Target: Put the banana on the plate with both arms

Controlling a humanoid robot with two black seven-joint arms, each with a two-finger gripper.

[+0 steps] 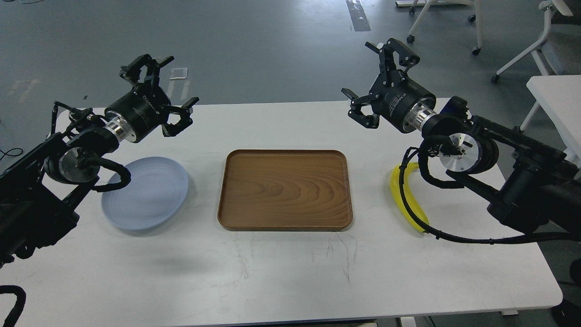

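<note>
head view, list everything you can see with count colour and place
table: 1, white, fills the middle
tray: 1, brown wood, table centre
plate: 1, pale blue, left of the tray
banana: 1, yellow, right of the tray, partly behind a cable
chairs: at least 2, white, floor at top right
second table: 1, white, right edge
left gripper: 1, black, open, above the plate's far side
right gripper: 1, black, open, above the table's far edge
</note>
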